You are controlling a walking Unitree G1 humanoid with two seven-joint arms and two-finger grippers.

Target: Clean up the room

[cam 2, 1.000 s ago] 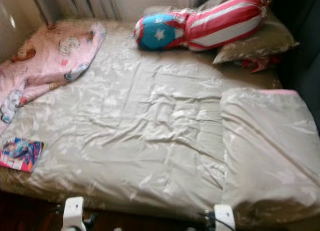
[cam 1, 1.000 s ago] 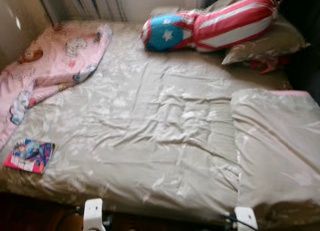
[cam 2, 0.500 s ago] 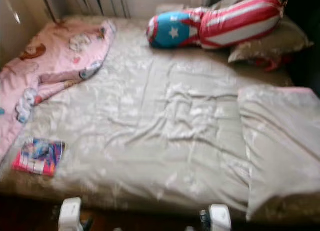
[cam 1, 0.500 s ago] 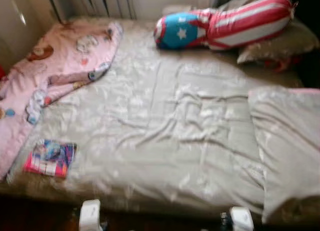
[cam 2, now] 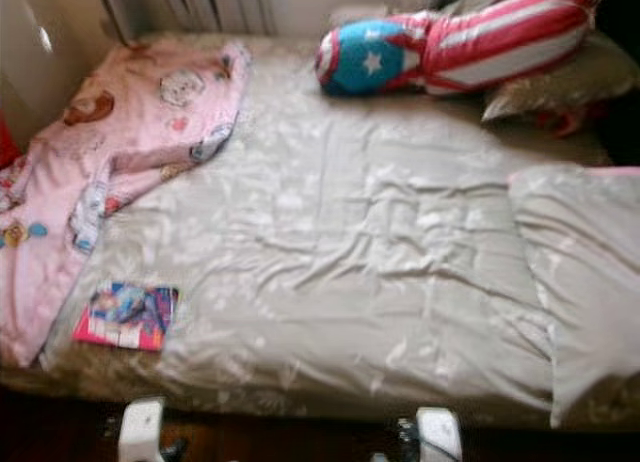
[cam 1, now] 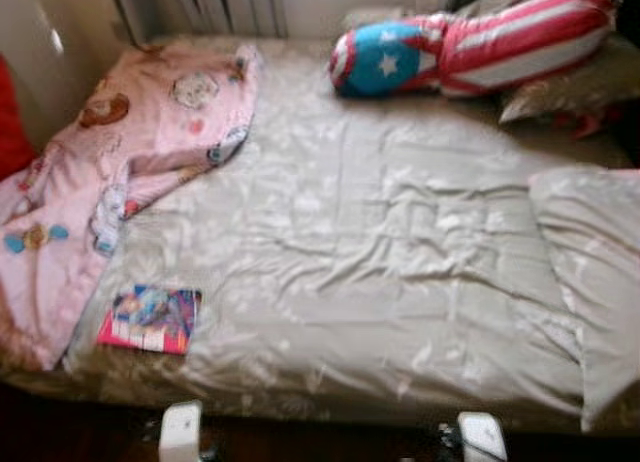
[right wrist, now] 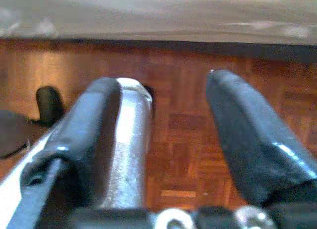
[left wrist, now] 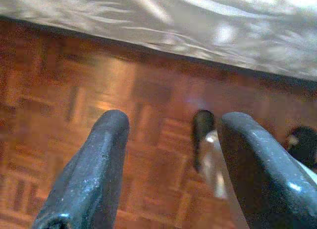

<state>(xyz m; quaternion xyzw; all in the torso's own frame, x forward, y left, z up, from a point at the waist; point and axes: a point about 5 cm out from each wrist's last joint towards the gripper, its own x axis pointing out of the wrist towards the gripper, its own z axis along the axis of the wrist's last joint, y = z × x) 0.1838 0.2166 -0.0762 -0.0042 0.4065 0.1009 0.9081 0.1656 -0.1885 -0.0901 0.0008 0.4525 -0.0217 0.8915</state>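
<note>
A bed [cam 1: 380, 272] with a rumpled beige cover spreads before me. A pink patterned blanket [cam 1: 110, 172] lies bunched over its far left corner and left side. A colourful book [cam 1: 150, 319] rests near the front left edge. A red, white and blue star cushion [cam 1: 470, 47] lies at the head on a beige pillow [cam 1: 570, 87]. My left gripper [left wrist: 171, 154] hangs open above the parquet floor [left wrist: 64, 90], beside the bed's edge. My right gripper [right wrist: 181, 130] is open too, high over the floor.
A folded beige duvet [cam 1: 590, 272] covers the bed's right side. A curtain hangs behind the bed's head. A red thing [cam 1: 12, 122] shows at the far left. The white tops of my arms [cam 1: 180, 432] sit below the bed's front edge.
The whole scene has slid to the right in the eye views, so the camera has turned left. More of the pink blanket shows now, and the book sits nearer the centre.
</note>
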